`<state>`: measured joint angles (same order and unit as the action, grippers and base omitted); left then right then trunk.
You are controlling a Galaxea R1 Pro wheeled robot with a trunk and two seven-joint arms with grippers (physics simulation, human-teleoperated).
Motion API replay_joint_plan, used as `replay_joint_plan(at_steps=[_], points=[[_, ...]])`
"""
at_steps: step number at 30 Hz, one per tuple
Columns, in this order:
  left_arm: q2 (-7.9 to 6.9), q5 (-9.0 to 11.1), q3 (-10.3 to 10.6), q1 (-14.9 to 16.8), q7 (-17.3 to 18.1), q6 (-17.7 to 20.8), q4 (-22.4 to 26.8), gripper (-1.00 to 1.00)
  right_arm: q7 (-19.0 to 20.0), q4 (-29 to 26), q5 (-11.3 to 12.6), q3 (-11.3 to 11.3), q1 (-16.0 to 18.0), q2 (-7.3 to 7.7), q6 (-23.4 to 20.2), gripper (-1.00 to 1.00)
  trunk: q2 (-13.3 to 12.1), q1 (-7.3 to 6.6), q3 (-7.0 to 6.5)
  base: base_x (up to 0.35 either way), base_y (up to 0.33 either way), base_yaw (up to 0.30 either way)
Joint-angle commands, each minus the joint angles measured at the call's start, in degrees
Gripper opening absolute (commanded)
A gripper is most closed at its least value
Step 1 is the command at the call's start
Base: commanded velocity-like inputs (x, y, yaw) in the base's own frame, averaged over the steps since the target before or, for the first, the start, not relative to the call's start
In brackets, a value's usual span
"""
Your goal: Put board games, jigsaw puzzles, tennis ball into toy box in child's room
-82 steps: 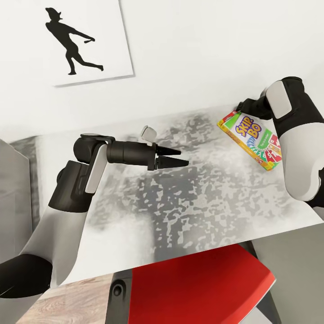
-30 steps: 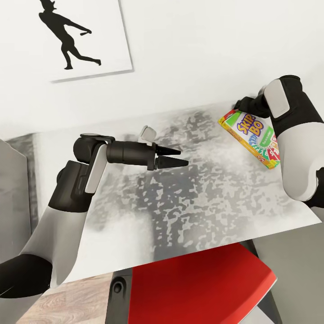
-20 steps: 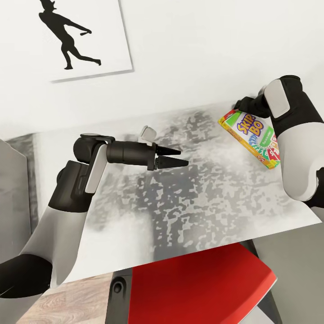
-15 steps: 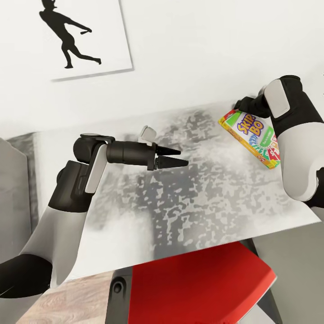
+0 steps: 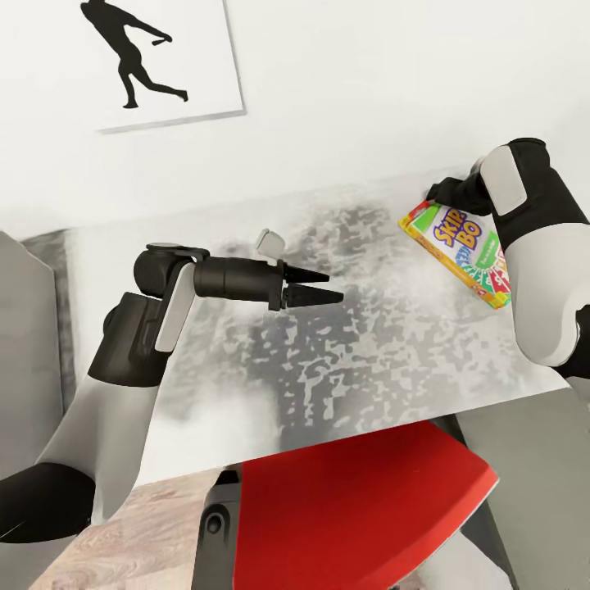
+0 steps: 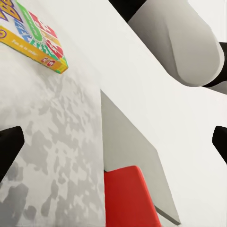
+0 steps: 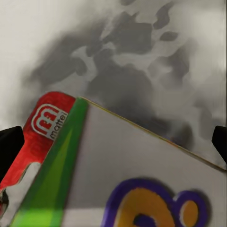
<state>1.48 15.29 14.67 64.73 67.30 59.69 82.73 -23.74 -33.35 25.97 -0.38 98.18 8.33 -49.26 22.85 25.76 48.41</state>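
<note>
Since 0.5 s ago the whole head view has shifted slightly; arms and box keep their poses. The board game point(image 5: 465, 253) lies flat on the mottled grey table point(image 5: 344, 369) at 2 o'clock, long axis running 10 to 4 o'clock. Right jaws point(image 5: 438, 192) are wide open over its far corner. Left jaws point(image 5: 315, 291) hover wide open. White wall, silhouette picture point(image 5: 139, 57), red chair point(image 5: 360, 516).
</note>
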Motion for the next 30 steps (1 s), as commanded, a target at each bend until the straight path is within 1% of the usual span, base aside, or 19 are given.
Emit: replay_joint_plan(at_steps=[1,7,22,30], points=[[0.02,0.03,0.00,0.03,0.11,0.31,-0.02,1.00,-0.52,1.00,0.54,-0.06,0.00,0.02,-0.23,1.00,0.07,0.03,0.07,-0.213,0.033,0.000],[0.02,0.04,0.01,0.00,0.11,0.31,-0.01,1.00,-0.52,1.00,0.57,-0.07,0.00,0.00,-0.26,1.00,0.07,0.03,0.07,-0.204,0.105,0.000],[0.08,-0.19,-0.06,0.02,0.11,0.31,-0.03,1.00,-0.52,1.09,0.66,-0.11,0.00,0.01,-0.31,1.00,0.07,0.03,0.07,-0.235,0.179,0.000],[0.10,-0.10,-0.08,0.03,0.11,0.31,-0.03,1.00,-0.52,1.05,0.62,-0.18,0.00,0.01,-0.31,1.00,0.07,0.03,0.07,-0.055,0.022,0.000]])
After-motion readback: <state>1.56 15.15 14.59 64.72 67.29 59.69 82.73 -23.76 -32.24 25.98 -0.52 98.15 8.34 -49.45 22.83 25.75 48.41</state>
